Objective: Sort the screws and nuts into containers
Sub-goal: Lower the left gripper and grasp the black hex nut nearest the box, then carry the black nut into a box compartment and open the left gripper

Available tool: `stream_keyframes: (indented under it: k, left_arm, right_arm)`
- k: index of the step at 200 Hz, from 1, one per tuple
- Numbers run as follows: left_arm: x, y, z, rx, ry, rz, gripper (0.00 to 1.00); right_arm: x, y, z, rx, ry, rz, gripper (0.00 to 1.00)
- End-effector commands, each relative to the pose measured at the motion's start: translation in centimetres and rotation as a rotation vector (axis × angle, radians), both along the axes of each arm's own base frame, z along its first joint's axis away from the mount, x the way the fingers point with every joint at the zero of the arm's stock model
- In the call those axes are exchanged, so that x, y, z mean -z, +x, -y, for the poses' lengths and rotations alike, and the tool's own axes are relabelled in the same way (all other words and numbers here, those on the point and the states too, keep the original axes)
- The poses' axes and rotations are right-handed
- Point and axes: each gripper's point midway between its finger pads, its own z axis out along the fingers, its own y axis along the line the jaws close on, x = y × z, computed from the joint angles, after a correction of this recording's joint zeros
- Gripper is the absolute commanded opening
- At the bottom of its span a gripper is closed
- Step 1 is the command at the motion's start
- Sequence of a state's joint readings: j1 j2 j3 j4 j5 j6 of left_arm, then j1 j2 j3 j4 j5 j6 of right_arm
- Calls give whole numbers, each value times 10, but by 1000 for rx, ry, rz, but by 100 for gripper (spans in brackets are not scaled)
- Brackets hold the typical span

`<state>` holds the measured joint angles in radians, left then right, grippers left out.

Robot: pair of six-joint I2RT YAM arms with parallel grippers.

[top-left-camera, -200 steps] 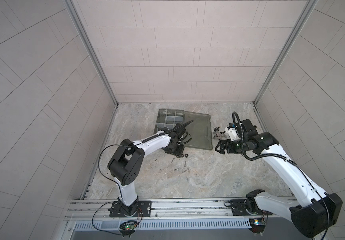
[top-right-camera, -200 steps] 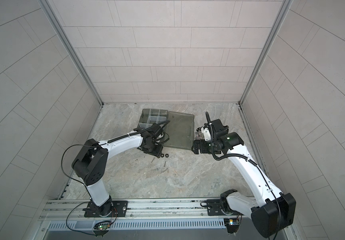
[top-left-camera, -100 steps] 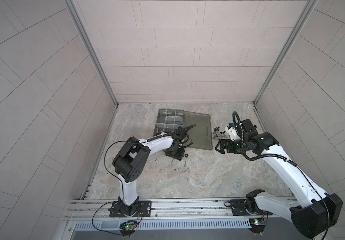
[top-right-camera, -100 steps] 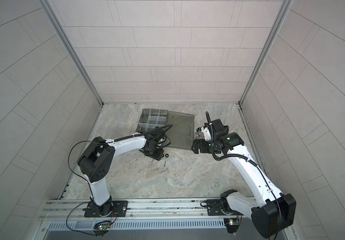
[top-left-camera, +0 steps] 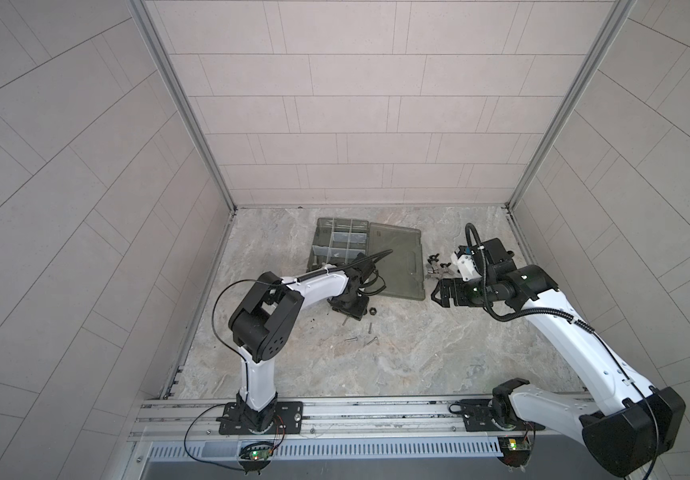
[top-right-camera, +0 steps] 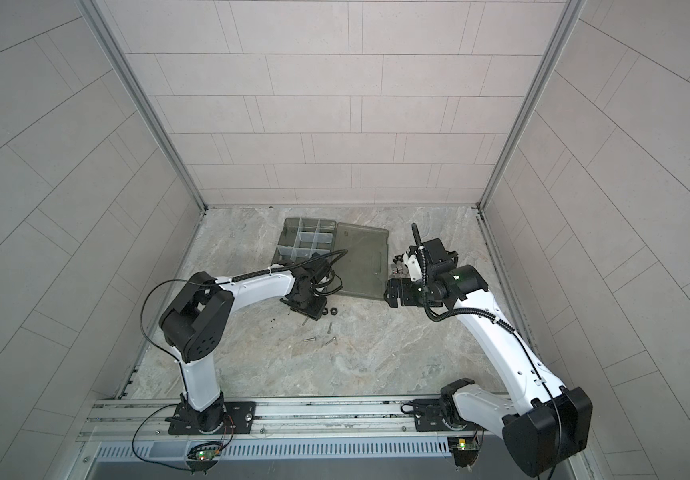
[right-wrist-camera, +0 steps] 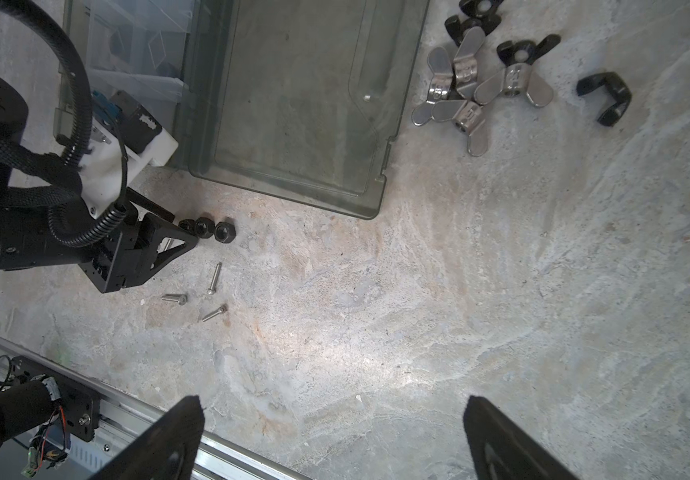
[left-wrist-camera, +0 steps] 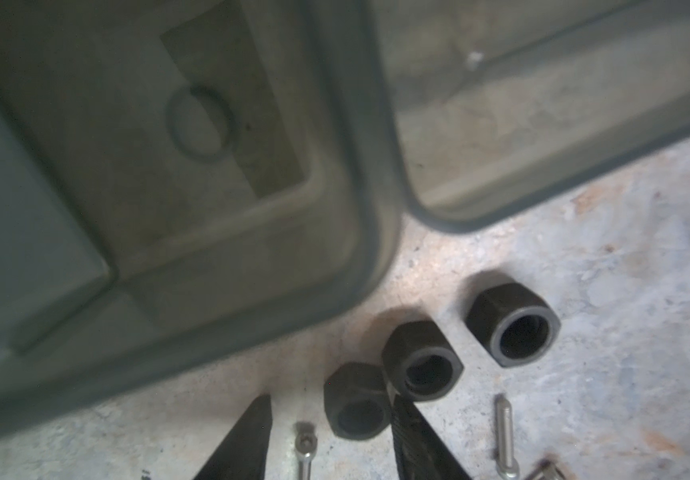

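Three black nuts (left-wrist-camera: 358,401) (left-wrist-camera: 422,361) (left-wrist-camera: 511,324) lie in a row on the stone floor just off the case corner. My left gripper (left-wrist-camera: 331,405) is open and low over them. It straddles the nearest nut, which touches one finger (left-wrist-camera: 407,419), and a thin screw (left-wrist-camera: 306,440). More silver screws (top-left-camera: 370,328) (right-wrist-camera: 175,298) lie loose nearby. The containers (top-left-camera: 341,241) are divided bays in the smoky case behind my left gripper (top-left-camera: 353,309). My right gripper (right-wrist-camera: 333,409) hangs open over bare floor with nothing between its fingers, and shows in a top view (top-right-camera: 391,293).
The flat case lid (top-left-camera: 397,266) lies open beside the bays. Several silver and black wing nuts (right-wrist-camera: 468,87) sit right of the lid. The metal rail (top-left-camera: 356,411) runs along the front; tiled walls enclose three sides.
The left arm's elbow has swung to the right while its gripper stayed low by the nuts. The right arm has not moved.
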<state>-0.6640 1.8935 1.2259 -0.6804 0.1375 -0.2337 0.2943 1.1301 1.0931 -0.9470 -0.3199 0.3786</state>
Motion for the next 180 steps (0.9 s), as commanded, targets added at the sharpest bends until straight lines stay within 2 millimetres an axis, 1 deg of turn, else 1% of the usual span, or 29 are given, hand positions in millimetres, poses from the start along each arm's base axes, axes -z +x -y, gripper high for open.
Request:
stream_keyframes:
  k: [1, 24, 49, 72, 102, 134, 180]
  left_arm:
    - [10, 0, 1, 30, 21, -16, 52]
    - [10, 2, 3, 35, 24, -20, 49]
    - [11, 2, 4, 36, 20, -27, 41]
    - [12, 1, 6, 34, 18, -37, 30]
    - [9, 0, 5, 31, 24, -47, 23]
    - [-11, 3, 1, 19, 39, -24, 16]
    - [-47, 17, 0, 14, 68, 15, 16]
  right_arm:
    - [-1, -2, 4, 12, -19, 2, 99]
    - [-1, 0, 4, 9, -21, 0, 99]
    - [-1, 2, 3, 5, -27, -2, 99]
    - [-1, 4, 3, 2, -30, -5, 99]
    - [-1, 5, 3, -4, -33, -5, 99]
    - [0, 4, 3, -9, -35, -7, 99]
    - [-3, 7, 0, -15, -21, 5, 99]
